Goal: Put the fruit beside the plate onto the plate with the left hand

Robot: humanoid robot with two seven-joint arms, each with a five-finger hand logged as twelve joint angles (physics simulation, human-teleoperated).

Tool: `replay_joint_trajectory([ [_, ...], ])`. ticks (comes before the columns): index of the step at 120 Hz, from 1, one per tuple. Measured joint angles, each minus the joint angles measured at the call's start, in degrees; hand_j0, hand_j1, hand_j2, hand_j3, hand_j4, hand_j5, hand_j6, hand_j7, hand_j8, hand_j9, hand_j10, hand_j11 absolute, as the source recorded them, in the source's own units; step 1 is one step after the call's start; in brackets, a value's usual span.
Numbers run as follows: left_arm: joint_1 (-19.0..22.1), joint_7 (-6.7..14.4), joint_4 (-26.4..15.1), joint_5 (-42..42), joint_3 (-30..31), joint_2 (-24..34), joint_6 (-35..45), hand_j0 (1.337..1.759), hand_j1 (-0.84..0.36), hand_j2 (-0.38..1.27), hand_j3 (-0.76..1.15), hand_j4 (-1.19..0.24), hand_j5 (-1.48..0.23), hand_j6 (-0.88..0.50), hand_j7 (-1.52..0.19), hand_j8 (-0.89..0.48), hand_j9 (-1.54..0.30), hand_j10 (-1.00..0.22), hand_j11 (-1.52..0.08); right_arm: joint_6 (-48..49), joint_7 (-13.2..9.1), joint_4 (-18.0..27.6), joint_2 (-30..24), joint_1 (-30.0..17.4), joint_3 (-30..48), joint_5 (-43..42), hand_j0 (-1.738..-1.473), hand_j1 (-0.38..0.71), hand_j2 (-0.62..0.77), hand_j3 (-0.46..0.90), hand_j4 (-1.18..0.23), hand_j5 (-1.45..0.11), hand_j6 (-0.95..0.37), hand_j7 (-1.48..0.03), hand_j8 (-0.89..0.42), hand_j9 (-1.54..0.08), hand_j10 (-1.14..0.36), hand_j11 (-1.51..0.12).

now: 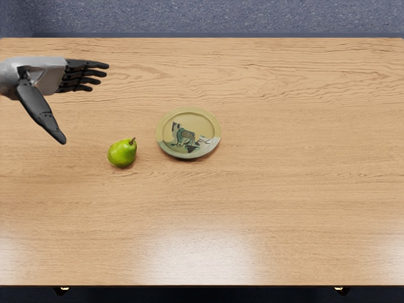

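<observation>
Counts: one table, one pear, one plate, one hand.
Bottom edge: two small dark bits [61, 291] under the table's front edge, too small to make out.
Table [284, 208]: light wood with wavy grain and a glossy sheen near the front; cut off at both sides of the frame.
Pear [122, 153]: green, smooth, rounded, with a short stem pointing up-right; it lies on the wood left of centre, near the plate's lower left but not touching it.
Plate [213, 129]: round, shallow, with a pale olive rim; the painted picture in the middle is hard to read.
Left hand [49, 77]: upper left of the frame, grey palm, dark jointed fingers [85, 74] stretched straight toward the right, thumb angled down; holding nothing, well apart from the pear. The arm is cut off at the left edge.
Floor [202, 16]: a grey-blue, speckled strip along the top.
</observation>
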Motion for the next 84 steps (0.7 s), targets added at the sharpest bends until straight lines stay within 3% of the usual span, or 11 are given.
replay_joint_trajectory([
  [12, -0.26, 1.02, -0.12, -0.08, 0.42, -0.62, -0.01, 1.658, 0.33, 0.00, 0.00, -0.02, -0.02, -0.02, -0.02, -0.02, -0.02, -0.02, -0.02, -0.04, 0.00, -0.01, 0.00, 0.14, 0.04, 0.00, -1.658, -0.35, 0.00, 0.00, 0.00, 0.00, 0.00, 0.00, 0.00, 0.00, 0.00, 0.00],
  [18, -4.09, 2.06, -0.09, -0.10, 0.48, -2.25, -0.01, 1.658, 0.33, 0.01, 0.00, -0.02, -0.03, -0.02, -0.02, -0.02, -0.02, -0.02, -0.02, -0.06, 0.00, -0.04, 0.00, 0.22, 0.10, 0.00, -1.658, -0.35, 0.00, 0.00, 0.00, 0.00, 0.00, 0.00, 0.00, 0.00, 0.00, 0.00],
  [22, -5.84, 4.84, -0.07, -0.11, 0.51, -4.14, -0.01, 1.658, 0.33, 0.01, 0.00, -0.02, -0.02, -0.02, -0.02, -0.02, -0.02, -0.02, -0.02, -0.07, 0.00, -0.06, 0.00, 0.23, 0.07, 0.00, -1.658, -0.35, 0.00, 0.00, 0.00, 0.00, 0.00, 0.00, 0.00, 0.00, 0.00, 0.00],
  [28, -7.21, 12.12, -0.06, -0.06, 0.35, -9.36, 0.00, 1.658, 0.33, 0.00, 0.00, -0.02, -0.02, -0.02, -0.02, -0.02, -0.02, -0.02, -0.02, -0.08, 0.00, -0.07, 0.00, 0.22, 0.04, 0.00, -1.658, -0.35, 0.00, 0.00, 0.00, 0.00, 0.00, 0.00, 0.00, 0.00, 0.00, 0.00],
  [32, -7.82, 15.78, -0.06, 0.01, 0.21, -10.60, 0.00, 1.658, 0.33, 0.00, 0.00, -0.02, -0.02, -0.02, -0.02, -0.02, -0.02, -0.02, -0.02, -0.08, 0.00, -0.08, 0.00, 0.21, 0.03, -0.01, -1.658, -0.35, 0.00, 0.00, 0.00, 0.00, 0.00, 0.00, 0.00, 0.00, 0.00, 0.00],
  [38, -9.21, 19.49, -0.24, 0.72, 0.09, -10.78, 0.00, 1.658, 0.33, 0.00, 0.00, -0.02, -0.02, -0.02, -0.02, -0.02, -0.02, -0.02, -0.02, -0.09, 0.00, -0.11, 0.00, 0.23, 0.01, -0.04, -1.658, -0.35, 0.00, 0.00, 0.00, 0.00, 0.00, 0.00, 0.00, 0.00, 0.00, 0.00],
  [44, -9.57, 21.78, -1.15, 1.69, -0.10, -11.20, -0.01, 1.658, 0.33, 0.00, 0.00, -0.02, -0.02, -0.02, -0.02, -0.02, -0.02, -0.02, -0.02, -0.09, 0.00, -0.14, 0.00, 0.24, 0.01, -0.06, -1.658, -0.35, 0.00, 0.00, 0.00, 0.00, 0.00, 0.00, 0.00, 0.00, 0.00, 0.00],
  [64, -8.34, 24.74, -7.59, 7.75, -0.31, -15.54, 1.16, 1.658, 0.32, 0.01, 0.00, -0.03, -0.03, -0.03, -0.03, -0.03, -0.03, -0.03, -0.03, -0.10, 0.00, -0.25, 0.00, 0.22, 0.02, -0.06, -1.658, -0.35, 0.00, 0.00, 0.00, 0.00, 0.00, 0.00, 0.00, 0.00, 0.00, 0.00],
  [71, -4.92, 25.07, -9.57, 14.19, -0.14, -19.15, 5.79, 1.658, 0.32, 0.01, 0.00, -0.03, -0.04, -0.03, -0.04, -0.03, -0.04, -0.03, -0.04, -0.10, 0.00, -0.47, 0.00, 0.21, 0.04, -0.07, -1.658, -0.35, 0.00, 0.00, 0.00, 0.00, 0.00, 0.00, 0.00, 0.00, 0.00, 0.00],
  [84, -1.75, 25.34, -11.83, 22.36, 0.21, -18.86, 13.54, 1.658, 0.31, 0.01, 0.00, -0.03, -0.04, -0.04, -0.04, -0.03, -0.04, -0.03, -0.04, -0.10, 0.00, -0.69, 0.00, 0.25, 0.05, -0.08, -1.658, -0.35, 0.00, 0.00, 0.00, 0.00, 0.00, 0.00, 0.00, 0.00, 0.00, 0.00],
])
